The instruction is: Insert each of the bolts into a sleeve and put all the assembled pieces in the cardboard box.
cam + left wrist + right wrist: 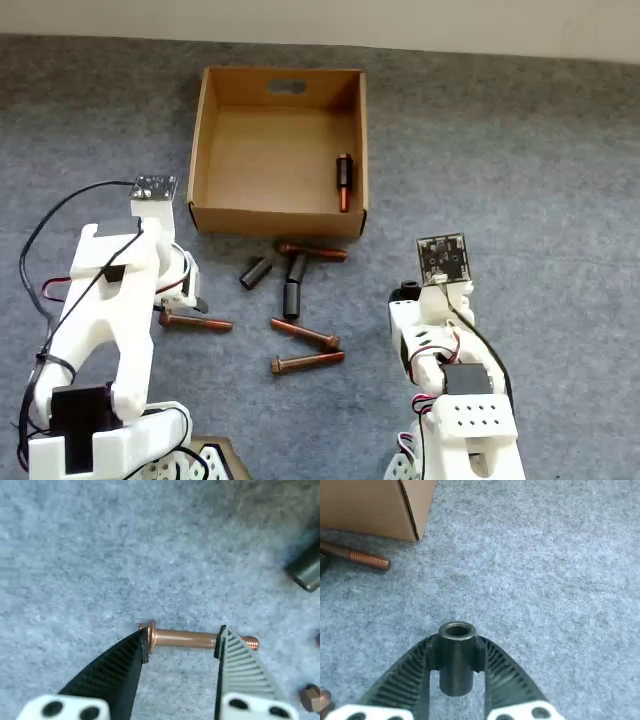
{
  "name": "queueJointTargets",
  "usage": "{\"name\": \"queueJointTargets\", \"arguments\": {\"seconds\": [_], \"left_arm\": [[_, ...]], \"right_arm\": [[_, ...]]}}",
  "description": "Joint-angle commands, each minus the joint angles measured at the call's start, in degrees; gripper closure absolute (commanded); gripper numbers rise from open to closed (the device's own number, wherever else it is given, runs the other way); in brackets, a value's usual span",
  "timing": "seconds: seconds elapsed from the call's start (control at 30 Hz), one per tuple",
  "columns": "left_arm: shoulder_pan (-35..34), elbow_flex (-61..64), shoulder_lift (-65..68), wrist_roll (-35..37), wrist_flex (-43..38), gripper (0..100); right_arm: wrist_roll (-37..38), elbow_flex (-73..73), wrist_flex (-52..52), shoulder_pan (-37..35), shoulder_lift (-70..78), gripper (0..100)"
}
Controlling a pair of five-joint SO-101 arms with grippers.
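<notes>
Two claws, two states. Left claw [182, 634]: released, fingers spread, straddling a bolt [187, 640] that lies flat on the grey carpet [100, 555], in front of the cardboard box [205, 170] and off its left front corner. Right claw [456, 647]: clenched on a black sleeve [456, 667], off the box's right front corner. The sleeve's bore is open and unblocked, pointing away from the wrist.

Key relation, left side: the bolt's long axis runs from one finger toward the other, not across the gap. The head sits by one fingertip. The other fingertip crosses the shaft just short of the threaded end, which pokes out beyond it.

Judgement: closing as it stands would press along the bolt's length instead of across the shaft. That is a poor hold, and the bolt may skid or pivot. A wrist turn, so that the fingers flank the shaft, looks needed first.

Nearer arm: this bolt is directly under the left claw and well apart from the right one, so the left takes it.

Elsewhere: one assembled piece [344, 182] lies inside the box along its right wall. Three more bolts [305, 335] and three loose sleeves [292, 298] lie just in front of the box's front wall, between the arms.

Step in hand (judged): grasp the bolt, then carry it to the held sleeve's bore.
</notes>
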Motion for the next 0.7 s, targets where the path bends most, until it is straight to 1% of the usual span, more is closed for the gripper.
{"name": "queueJointTargets", "arguments": {"seconds": [0.0, 0.07, 0.17, 0.27, 0.33, 0.37, 0.5, 0.67], "left_arm": [[0.6, -2.7, -0.5, 0.4, 2.7, 77], [0.2, -4.4, -0.6, -1.3, 5.8, 77], [0.2, -6.9, -0.6, -7.2, 9.1, 77], [0.5, -7.3, 0.0, -7.5, 11.7, 77], [0.6, -6.0, 0.0, -7.5, 11.8, 77], [0.6, -4.8, 0.0, -7.5, 10.8, 77], [0.6, 1.2, 0.0, -6.9, 1.9, 77], [0.6, 7.1, 0.1, 1.2, -8.7, 77]], "right_arm": [[-0.3, -0.4, 0.2, 0.7, -1.0, 99.3], [-0.3, -0.4, 0.2, 0.7, -1.0, 99.3], [-0.2, -0.5, 0.2, 0.7, -1.0, 99.3], [-0.2, -0.6, 0.2, 0.7, -1.0, 99.3], [-0.2, -0.7, 0.2, 0.7, -1.0, 99.3], [-0.2, -0.7, 0.2, 0.7, -1.0, 99.3], [-0.2, -0.7, 0.2, 0.7, -1.0, 99.3], [-0.2, -0.7, 0.2, 0.7, -1.0, 99.3]]}}
